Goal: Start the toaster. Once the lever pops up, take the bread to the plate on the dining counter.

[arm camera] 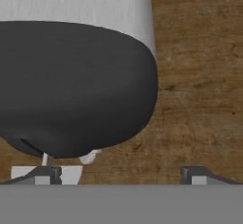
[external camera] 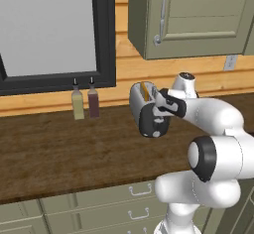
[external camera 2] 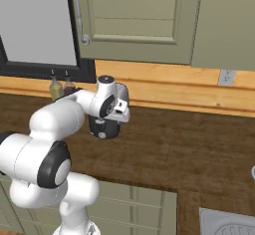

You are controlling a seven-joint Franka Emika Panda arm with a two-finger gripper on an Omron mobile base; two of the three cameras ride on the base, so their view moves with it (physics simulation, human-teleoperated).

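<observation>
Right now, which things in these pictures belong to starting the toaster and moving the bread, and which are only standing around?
For the job:
- rounded silver-grey toaster with black end panel
- golden-crusted bread slice in its slot
- small pale lever tab on the black panel
- open gripper, at the panel

Standing around:
- yellow bottle
- dark red bottle
- grey-green upper cabinet
- white wall socket

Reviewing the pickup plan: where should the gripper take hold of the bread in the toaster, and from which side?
Grip the bread's exposed top edge, coming from above: it stands upright in the toaster's slot, so probably only that edge is reachable.
</observation>
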